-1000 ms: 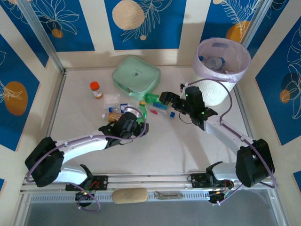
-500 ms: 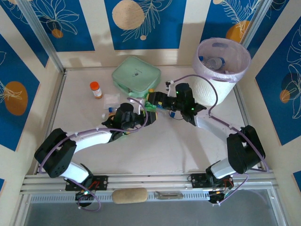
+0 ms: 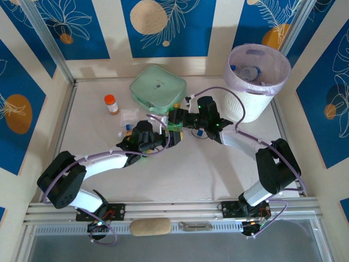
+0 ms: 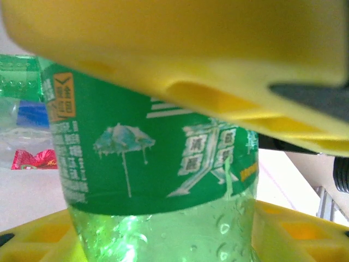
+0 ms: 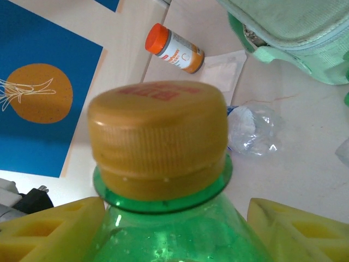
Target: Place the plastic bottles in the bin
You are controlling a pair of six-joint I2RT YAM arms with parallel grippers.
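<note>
Glossy translucent green plastic bottle (image 4: 163, 237), smooth printed label (image 4: 147, 153)

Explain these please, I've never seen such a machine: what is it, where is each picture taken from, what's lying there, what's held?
Two robot arms, the left arm and the right arm, are bolted at the near edge of a table. One picture looks down from above and behind them; the other two come from a camera on each wrist. On the table lie a mint-green pouch and an orange-capped pill bottle; a white bin at the far right contains bottles. The left tool grips a green-labelled bottle. The right tool's yellow fingers flank a gold-capped green bottle; whether they grip it yet, I cannot tell.
</note>
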